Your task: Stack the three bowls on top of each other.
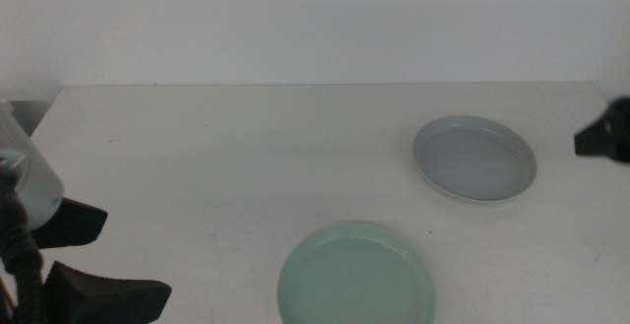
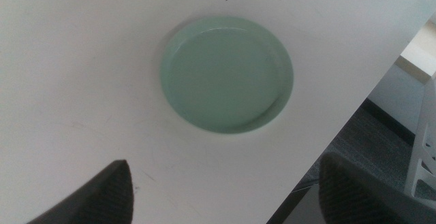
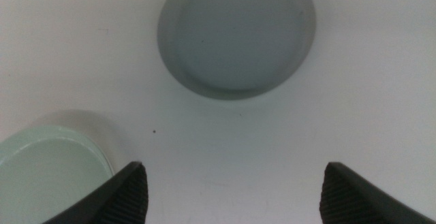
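The light grey bowl (image 1: 474, 159) sits on the white table at the right. It also shows in the right wrist view (image 3: 236, 37). The mint green bowl (image 1: 355, 277) sits near the front edge, left of and nearer than the grey one, apart from it. It shows in the left wrist view (image 2: 227, 74) and partly in the right wrist view (image 3: 51, 173). The white bowl is out of view. My left gripper (image 1: 108, 260) is open and empty at the lower left, well left of the mint bowl. My right gripper (image 1: 602, 137) is open and empty at the right edge, right of the grey bowl.
The table's front edge (image 2: 334, 135) runs close by the mint bowl, with grey floor (image 2: 381, 142) beyond it. A pale wall (image 1: 315, 19) stands behind the table's far edge.
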